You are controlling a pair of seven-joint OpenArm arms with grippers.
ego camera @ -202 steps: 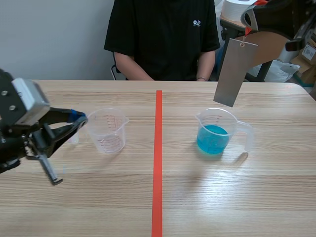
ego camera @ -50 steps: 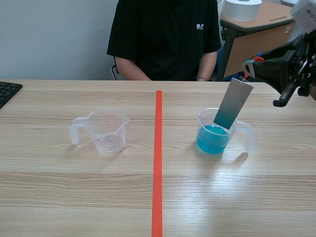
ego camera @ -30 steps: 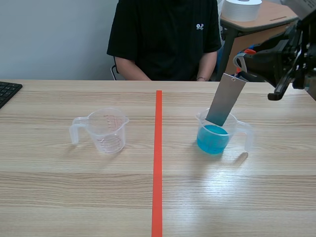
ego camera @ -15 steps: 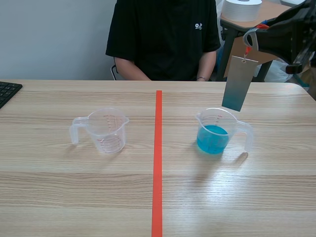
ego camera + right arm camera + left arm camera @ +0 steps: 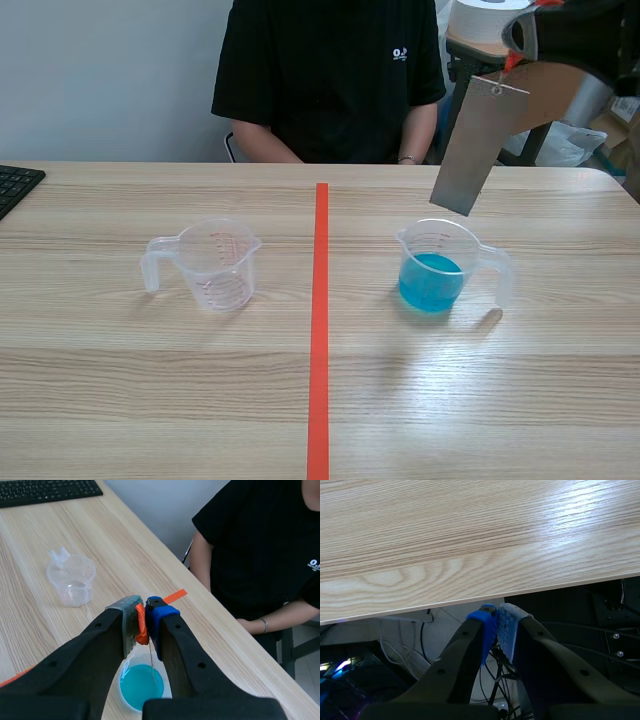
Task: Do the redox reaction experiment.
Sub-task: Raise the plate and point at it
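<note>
A grey metal plate [image 5: 476, 143] hangs tilted by an orange tab [image 5: 142, 625], and my right gripper [image 5: 522, 38] [image 5: 142, 614] is shut on that tab. The plate's lower edge is just above the clear beaker of blue liquid [image 5: 432, 270] [image 5: 142, 685], clear of the liquid. Seen edge-on, the plate [image 5: 151, 662] drops straight toward the blue liquid in the right wrist view. An empty clear beaker [image 5: 214, 262] [image 5: 73, 579] stands left of the red tape line. My left gripper [image 5: 496, 623] is shut on nothing, just past the table's near edge [image 5: 470, 600], out of the scene view.
A person in a black shirt [image 5: 330, 75] sits across the table. A black keyboard [image 5: 14, 186] [image 5: 45, 490] lies at the far left edge. A brown side table with a white roll [image 5: 487, 18] stands behind at the right.
The right arm lifted the plate out of the blue liquid and raised it above the beaker. The left arm, seen 6.7 s ago, has left the scene view.
</note>
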